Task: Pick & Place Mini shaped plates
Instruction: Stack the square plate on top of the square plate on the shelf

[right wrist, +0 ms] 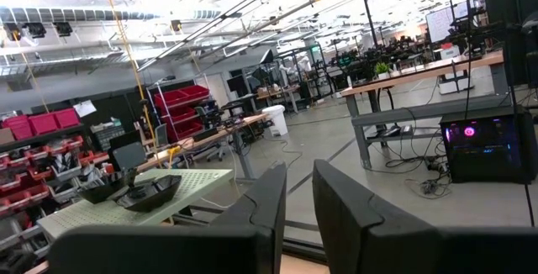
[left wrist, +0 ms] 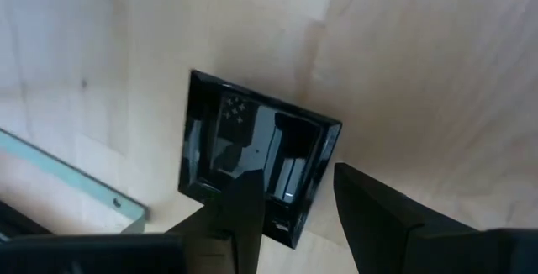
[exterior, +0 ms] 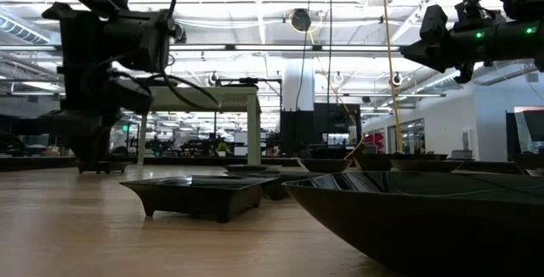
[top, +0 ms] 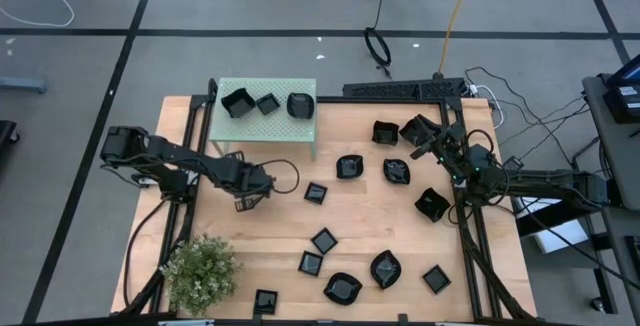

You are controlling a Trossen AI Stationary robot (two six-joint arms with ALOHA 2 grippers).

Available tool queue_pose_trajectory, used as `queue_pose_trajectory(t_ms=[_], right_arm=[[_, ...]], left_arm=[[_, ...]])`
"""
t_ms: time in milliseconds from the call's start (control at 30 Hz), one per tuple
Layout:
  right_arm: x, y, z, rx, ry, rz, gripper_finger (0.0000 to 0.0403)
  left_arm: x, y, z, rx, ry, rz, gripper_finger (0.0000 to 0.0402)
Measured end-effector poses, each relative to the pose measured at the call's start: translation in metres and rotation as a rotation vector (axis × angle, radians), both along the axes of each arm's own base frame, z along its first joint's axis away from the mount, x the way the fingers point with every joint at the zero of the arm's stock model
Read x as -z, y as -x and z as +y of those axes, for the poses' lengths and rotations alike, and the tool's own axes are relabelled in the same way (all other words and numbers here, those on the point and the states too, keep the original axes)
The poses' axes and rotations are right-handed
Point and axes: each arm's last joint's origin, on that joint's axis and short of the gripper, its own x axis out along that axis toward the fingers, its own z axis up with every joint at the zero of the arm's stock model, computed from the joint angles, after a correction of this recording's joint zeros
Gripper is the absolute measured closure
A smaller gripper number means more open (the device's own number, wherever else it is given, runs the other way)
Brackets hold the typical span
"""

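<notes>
three glossy black mini plates (top: 267, 103) already up on the pale green perforated stand (top: 300, 136) at the far left of the light wooden desk (top: 370, 216). many more left scattered over the desk: roughly a dozen and more square, round and leaf-shaped black dishes across the middle, right and near edge. task judged at an early stage, most of the work ahead.

left tool (left wrist: 290, 202) low over the desk just in front of the stand, fingers (left wrist: 244, 215) parted and straddling the near rim of a small square glossy black plate (left wrist: 252, 160) lying flat on the wood; no lift visible, grip not closed yet. probably next: close on the rim, raise, carry to the stand.

right tool (right wrist: 298, 194) raised at the far right edge of the desk, fingers narrowly apart, nothing between them, pointing out toward the room.

small potted green plant (top: 200, 269) at the near left corner, clear of the work.
</notes>
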Motion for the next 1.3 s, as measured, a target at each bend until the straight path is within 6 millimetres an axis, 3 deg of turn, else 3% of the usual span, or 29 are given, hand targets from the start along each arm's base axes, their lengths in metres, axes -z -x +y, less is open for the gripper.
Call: queue_pose_trajectory(t_ms=[367,500,667,833,1067,1300], right_arm=[[0.0,0.0,0.0,0.0,0.0,0.0,0.0351],[0.0,0.0,0.0,0.0,0.0,0.0,0.0351],[0.0,0.0,0.0,0.0,0.0,0.0,0.0351],[0.0,0.0,0.0,0.0,0.0,0.0,0.0351],[0.0,0.0,0.0,0.0,0.0,0.001,0.0351],[0.0,0.0,0.0,0.0,0.0,0.001,0.0351]], left_arm=[[0.011,0.003,0.002,0.089,-0.023,-0.018,0.0257],[0.011,0.002,0.002,0.143,-0.008,-0.005,0.0296],[0.011,0.002,0.001,0.165,0.051,-0.004,0.0383],[0.004,-0.002,-0.002,0.225,0.085,-0.024,0.0387],[-0.038,-0.016,-0.005,0.335,0.131,-0.209,0.0393],[-0.1,-0.023,-0.005,0.426,0.076,-0.46,0.0396]])
